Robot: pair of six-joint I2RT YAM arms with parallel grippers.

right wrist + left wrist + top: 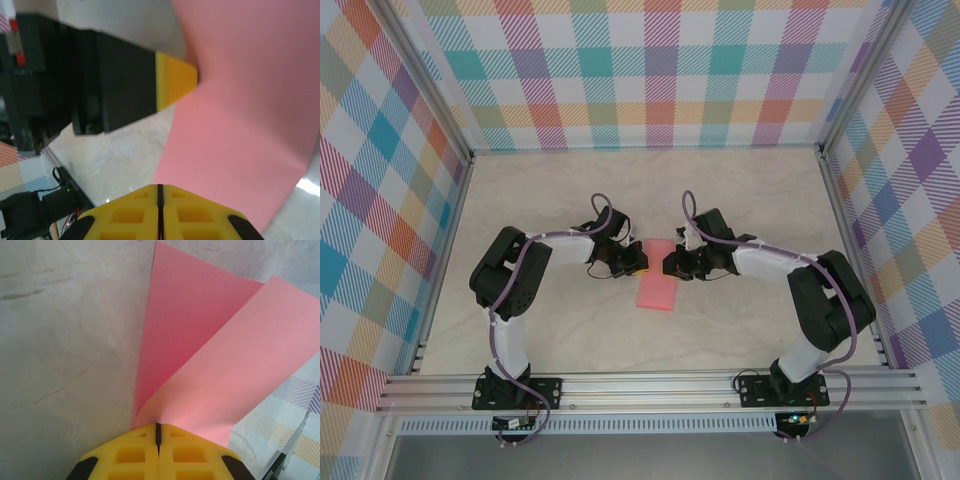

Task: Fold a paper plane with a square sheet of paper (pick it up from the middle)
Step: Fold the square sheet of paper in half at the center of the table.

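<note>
While doubling the square sheet of paper (200, 340), pinching its bend in left pincer (158, 426), likely to crease; right pincer (159, 187) pressed together alongside.

paper (250, 125): top+right cut by frame | left hand (187, 80): blurred | right hand (159, 192): base cut off

The sheet of paper (657, 285) is laid near the middle of the table (570, 330), ahead of the two arm bases and between them. Its far half is flanked by the left gripper (638, 262) on its left and the right gripper (670, 265) on its right, their tips pointed at each other across it. The sheet is doubled over, with one flap raised above the other, and its fold is pinched in the closed left gripper. The closed right gripper's tips are raised near the opposite edge.
</note>
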